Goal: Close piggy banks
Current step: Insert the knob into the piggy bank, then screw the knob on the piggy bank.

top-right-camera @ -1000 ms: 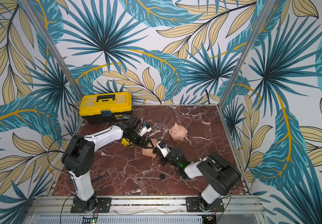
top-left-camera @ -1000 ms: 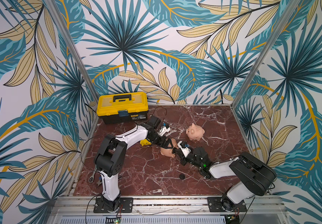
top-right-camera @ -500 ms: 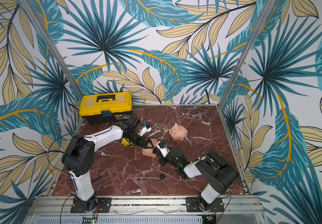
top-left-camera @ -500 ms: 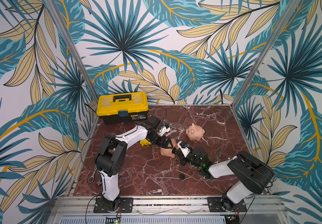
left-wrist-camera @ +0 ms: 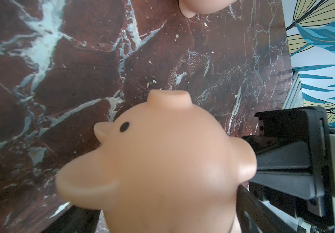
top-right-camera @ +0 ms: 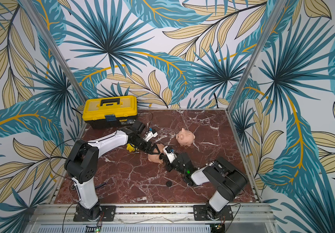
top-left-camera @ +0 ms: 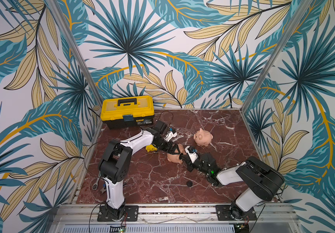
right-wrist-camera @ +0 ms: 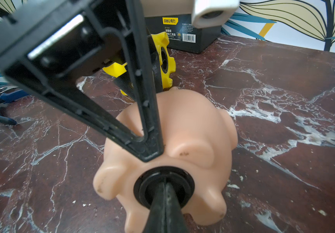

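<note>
Red-brown marble veined in white covers the tabletop (top-left-camera: 142, 181), and teal-and-gold leaf wallpaper walls it in. At its middle the right gripper (right-wrist-camera: 164, 184) has its two black fingers (right-wrist-camera: 162, 211) pressed flat together with nothing between them. Their joined tip sits in the centre of a black round plug (right-wrist-camera: 140, 186) seated in the belly of the peach-orange piggy bank (right-wrist-camera: 193, 125).

The left gripper (top-left-camera: 173, 150) meets the same pig from the opposite side, its jaws spread wide to either side of the body. One finger (right-wrist-camera: 142, 113) lies against the flank just above the plug; whether the far one touches, I cannot tell.

This pig lies on its side on the marble, its stubby legs turned toward the right arm. It is smooth, matt and rounded, with a dot eye, a flat snout, pointed ears and small dark scuffs on its legs.

Just behind it the yellow piggy bank (right-wrist-camera: 169, 70) lies under the left arm, mostly hidden in both top views. Its round belly opening shows dark among the legs.

The pale pink piggy bank (top-left-camera: 203, 137) stands upright toward the back right, well apart, with a slot line on its back.

A loose black disc (top-left-camera: 189, 183) lies near the front edge. A closed yellow-and-black toolbox (top-left-camera: 127, 113) sits in the back left corner.
</note>
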### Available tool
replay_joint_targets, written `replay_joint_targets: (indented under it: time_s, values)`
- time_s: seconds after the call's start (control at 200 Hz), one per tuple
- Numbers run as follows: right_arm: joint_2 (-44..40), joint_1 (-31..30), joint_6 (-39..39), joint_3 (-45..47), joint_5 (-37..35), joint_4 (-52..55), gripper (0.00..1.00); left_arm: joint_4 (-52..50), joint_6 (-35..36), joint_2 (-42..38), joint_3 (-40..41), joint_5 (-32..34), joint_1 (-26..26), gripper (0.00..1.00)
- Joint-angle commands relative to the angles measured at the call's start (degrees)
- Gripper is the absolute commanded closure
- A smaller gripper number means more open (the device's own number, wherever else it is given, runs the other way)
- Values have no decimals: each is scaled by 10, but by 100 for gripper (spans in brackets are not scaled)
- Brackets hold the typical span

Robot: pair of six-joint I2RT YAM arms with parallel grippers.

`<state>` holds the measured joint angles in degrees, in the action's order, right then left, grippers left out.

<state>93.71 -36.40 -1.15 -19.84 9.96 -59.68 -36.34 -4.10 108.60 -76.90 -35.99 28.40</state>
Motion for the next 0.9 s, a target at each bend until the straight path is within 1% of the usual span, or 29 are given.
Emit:
replay_joint_targets:
  time_s: [0.0, 0.215, 0.511, 0.666, 0.776, 0.841, 0.896]
  values:
    - [7, 0, -11, -3, -2, -27, 100, -19, 5, 25, 3, 5, 5, 1]
    - [19, 0, -10, -8, -2, -21, 100, -19, 4, 26, 2, 5, 6, 1]
    - [17, 0, -51, -21, 3, -2, 100, -19, 5, 30, 0, 10, 8, 1]
    - [12, 0, -95, -36, 19, 16, 100, -18, 5, 30, 1, 19, 12, 1]
    - [11, 0, -147, -55, 22, 49, 100, -18, 5, 30, 0, 32, 16, 1]
    - [14, 0, -173, -59, 31, 45, 100, -16, 2, 31, 1, 34, 18, 1]
    - [14, 1, -203, -59, 25, 30, 100, -15, 2, 32, 1, 35, 20, 1]
